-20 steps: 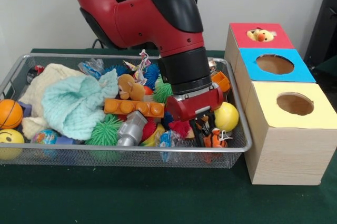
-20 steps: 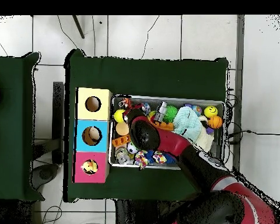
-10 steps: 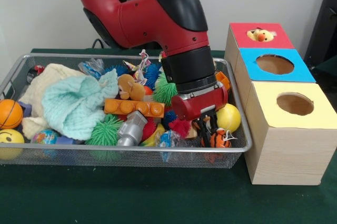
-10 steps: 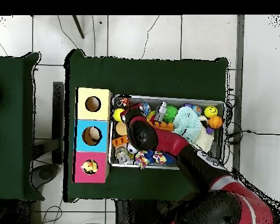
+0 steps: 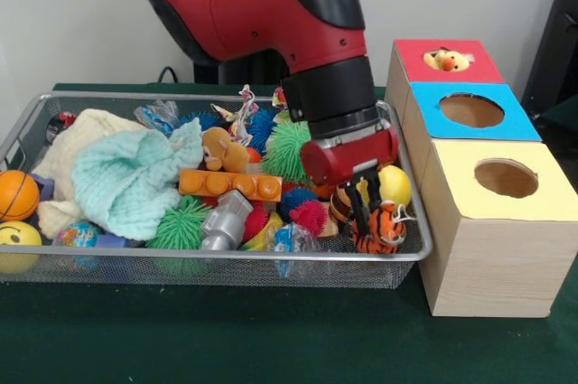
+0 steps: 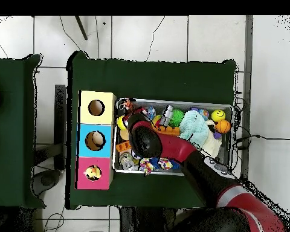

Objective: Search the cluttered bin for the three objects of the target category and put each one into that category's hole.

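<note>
Front view
Gripper (image 5: pixel 368 206): closed on the tiger (image 5: pixel 377 226), a striped plush toy, at the bin's (image 5: pixel 226 256) right end, beside the yellow ball (image 5: pixel 392 185).
Change: the tiger has been raised from among the clutter over the last second and is now held near rim height.
Boxes: red box (image 5: pixel 449 60) already holds a plush; blue box (image 5: pixel 471 110) and yellow box (image 5: pixel 506 178) holes seen empty.

Overhead view
Arm (image 6: pixel 165 142): seen over the bin end nearest the boxes; the tiger is partly visible at the gripper's tip.
Meaning: pick judged secured; carry to the red box judged next.

A green-clothed table (image 5: pixel 226 339) carries a wire mesh bin (image 5: pixel 217 266) beside a three-holed wooden box (image 5: pixel 488 248).
</note>
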You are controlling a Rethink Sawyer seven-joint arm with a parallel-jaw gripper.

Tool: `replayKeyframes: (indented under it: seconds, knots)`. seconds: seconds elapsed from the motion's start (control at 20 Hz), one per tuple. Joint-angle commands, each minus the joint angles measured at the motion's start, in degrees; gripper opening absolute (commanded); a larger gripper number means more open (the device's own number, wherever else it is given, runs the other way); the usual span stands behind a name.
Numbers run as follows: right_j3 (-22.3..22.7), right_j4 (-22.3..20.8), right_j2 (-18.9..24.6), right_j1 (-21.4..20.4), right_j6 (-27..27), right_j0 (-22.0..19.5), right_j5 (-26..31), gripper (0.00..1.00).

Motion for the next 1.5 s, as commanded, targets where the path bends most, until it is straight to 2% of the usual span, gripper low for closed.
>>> replayKeyframes:
  seconds: [0.05, 0.2, 0.5, 0.7, 0.85, 1.0, 1.3, 1.5]
  knots:
    - [5.53, 4.23, -0.58, -11.88, 16.18, 2.70, 7.27, 0.00]
    - [5.28, 4.06, -1.84, -13.34, 15.89, 2.39, 5.39, 0.00]
    - [5.45, 5.58, -2.80, -17.32, 14.99, 2.93, 7.82, 0.00]
    - [5.95, 5.01, -2.72, -18.98, 14.85, 2.91, 6.30, 0.00]
    - [7.51, 6.01, -2.13, -20.54, 14.60, 2.42, 9.87, 0.00]
    - [10.40, 6.37, -1.45, -22.55, 12.57, 1.90, 16.28, 0.00]
    - [13.68, 5.67, 0.66, -24.75, 13.45, 0.38, 16.45, 0.00]
    - [14.33, 5.94, 0.94, -25.23, 14.33, 0.50, 16.21, 0.00]
